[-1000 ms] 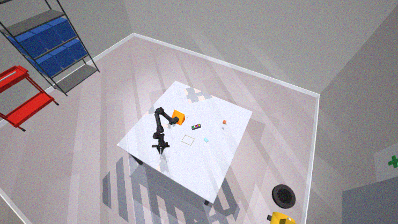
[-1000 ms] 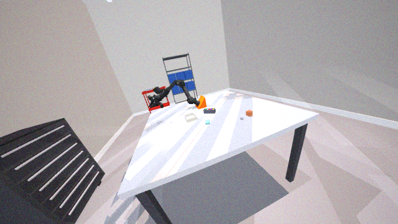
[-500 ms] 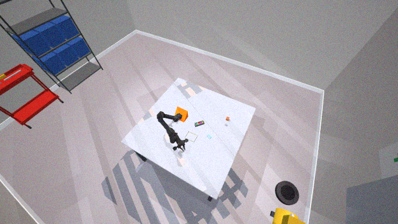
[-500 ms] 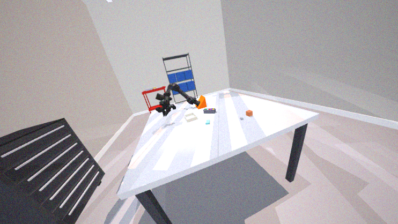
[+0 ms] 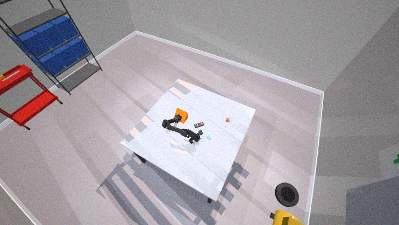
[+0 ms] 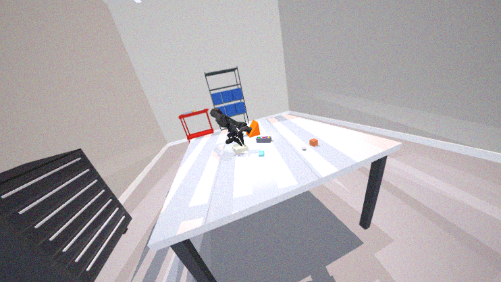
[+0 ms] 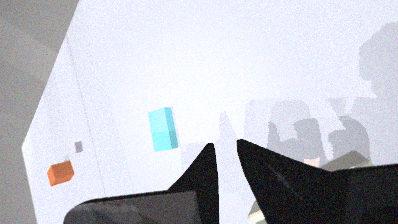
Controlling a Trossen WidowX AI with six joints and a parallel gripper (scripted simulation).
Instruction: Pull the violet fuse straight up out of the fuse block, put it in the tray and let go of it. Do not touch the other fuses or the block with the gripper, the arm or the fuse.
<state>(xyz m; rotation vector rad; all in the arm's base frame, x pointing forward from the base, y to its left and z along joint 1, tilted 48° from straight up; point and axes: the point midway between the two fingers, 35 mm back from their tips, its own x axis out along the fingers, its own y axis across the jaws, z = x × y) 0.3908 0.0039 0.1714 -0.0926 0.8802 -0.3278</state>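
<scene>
hand: black two-finger hand (image 7: 227,147) at the end of the dark arm, fingers drawn almost together with a thin gap; nothing visible between the tips, it holds nothing
hand position: low over the white tabletop (image 6: 280,175), just above the small cream square tray (image 6: 240,148); in the wrist view a corner of the tray (image 7: 350,161) shows behind the right finger
arm: dark jointed arm (image 5: 178,128) reaches from its orange base block (image 5: 181,114) toward the table's middle
fuse block: small dark block with coloured fuses on top (image 5: 198,124), near the hand but apart from it, between base and orange cube
violet fuse: too small to pick out on its own; coloured fuses sit in the block, none seen in the hand or tray
cyan cube: small light-blue cube (image 7: 163,129) on the tabletop just beyond the fingertips, apart from the tray
orange cube: small orange cube (image 5: 227,119) well apart, toward the tabletop's far side
grey bit: tiny pale grey piece (image 7: 78,146) just beside the orange cube
</scene>
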